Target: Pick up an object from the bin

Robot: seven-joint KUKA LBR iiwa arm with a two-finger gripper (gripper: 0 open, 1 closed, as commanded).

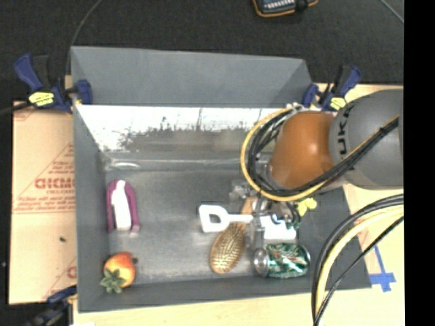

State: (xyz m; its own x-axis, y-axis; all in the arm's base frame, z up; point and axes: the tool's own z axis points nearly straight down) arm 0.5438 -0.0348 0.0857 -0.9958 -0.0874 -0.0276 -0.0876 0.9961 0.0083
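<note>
My gripper (pixel 260 217) hangs low in the bin's right half, under the arm's orange cover. It is right at the end of the handle (pixel 219 217) of a gold oval hairbrush (pixel 228 248), which lies just left of and below it. A crushed green drink can (pixel 285 261) lies directly below the gripper by the bin's front wall. Part of the can's top is hidden behind the blade of a white spatula-like tool.
A purple and white bottle (pixel 122 207) lies near the left wall. A red and yellow strawberry-like toy fruit (pixel 118 270) sits in the front left corner. The arm and its cables cover the bin's right side.
</note>
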